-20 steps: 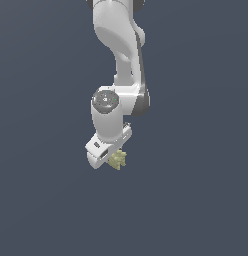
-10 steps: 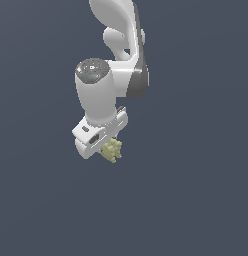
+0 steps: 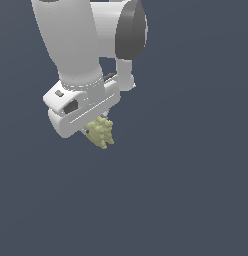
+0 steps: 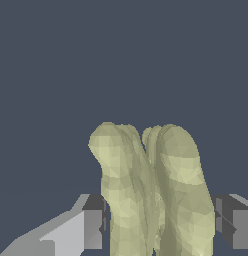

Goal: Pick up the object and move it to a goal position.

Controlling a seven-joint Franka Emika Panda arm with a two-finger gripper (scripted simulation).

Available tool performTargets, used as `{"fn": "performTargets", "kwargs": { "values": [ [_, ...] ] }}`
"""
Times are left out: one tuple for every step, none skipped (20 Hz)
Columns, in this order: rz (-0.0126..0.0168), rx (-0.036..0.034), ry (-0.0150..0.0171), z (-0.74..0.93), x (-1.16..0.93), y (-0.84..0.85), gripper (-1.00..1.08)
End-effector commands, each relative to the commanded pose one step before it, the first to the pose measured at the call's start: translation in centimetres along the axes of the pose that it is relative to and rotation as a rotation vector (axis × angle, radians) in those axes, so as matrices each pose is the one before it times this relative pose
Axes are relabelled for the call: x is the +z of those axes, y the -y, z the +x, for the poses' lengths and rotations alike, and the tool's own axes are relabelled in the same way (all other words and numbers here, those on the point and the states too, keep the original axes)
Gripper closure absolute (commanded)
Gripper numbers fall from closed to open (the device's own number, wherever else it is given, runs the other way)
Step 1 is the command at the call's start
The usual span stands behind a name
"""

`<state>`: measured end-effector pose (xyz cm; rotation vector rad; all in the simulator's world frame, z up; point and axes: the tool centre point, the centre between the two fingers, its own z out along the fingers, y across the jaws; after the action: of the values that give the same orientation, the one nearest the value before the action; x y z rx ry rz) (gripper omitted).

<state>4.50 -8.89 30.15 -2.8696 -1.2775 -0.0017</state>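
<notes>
Hand [image 3: 98, 131] closed wide around the lumpy yellow-green object [image 4: 151, 192], fingers [image 4: 93, 227] touching both sides.

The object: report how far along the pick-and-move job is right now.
Done: the pick. The object sits between the fingers of the tool, which looks shut on it, and it hangs below the tool in the exterior view. In hand: carrying it. Left: reaching the goal position, which neither view shows, so how close it is cannot be told.

open space all around hand [image 3: 99, 134]
</notes>
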Motion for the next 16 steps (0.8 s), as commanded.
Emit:
{"fn": "performTargets", "kwargs": {
  "values": [
    [0.00039, -0.00031, 0.00006, -0.487, -2.809, -0.393, 1.08],
    [0.0, 0.0, 0.0, -0.164, -1.017, -0.169, 1.08],
    [0.0, 0.0, 0.0, -0.151, -0.946, -0.161, 1.08],
    [0.0, 0.0, 0.0, -0.138, -0.878, -0.153, 1.08],
    [0.0, 0.0, 0.0, -0.126, -0.812, -0.145, 1.08],
    [0.0, 0.0, 0.0, -0.114, -0.748, -0.137, 1.08],
    [0.0, 0.0, 0.0, -0.103, -0.686, -0.129, 1.08],
    [-0.00012, 0.00042, 0.00054, -0.096, -0.613, -0.131, 1.08],
    [0.0, 0.0, 0.0, -0.082, -0.568, -0.112, 1.08],
    [0.0, 0.0, 0.0, -0.072, -0.511, -0.104, 1.08],
    [0.0, 0.0, 0.0, -0.063, -0.456, -0.095, 1.08],
    [0.0, 0.0, 0.0, -0.054, -0.404, -0.086, 1.08],
    [0.0, 0.0, 0.0, -0.046, -0.353, -0.078, 1.08],
    [0.0, 0.0, 0.0, -0.039, -0.307, -0.069, 1.08],
    [0.0, 0.0, 0.0, -0.033, -0.263, -0.061, 1.08],
    [-0.00022, 0.00044, 0.00048, -0.032, -0.218, -0.059, 1.08]
  ]
}}
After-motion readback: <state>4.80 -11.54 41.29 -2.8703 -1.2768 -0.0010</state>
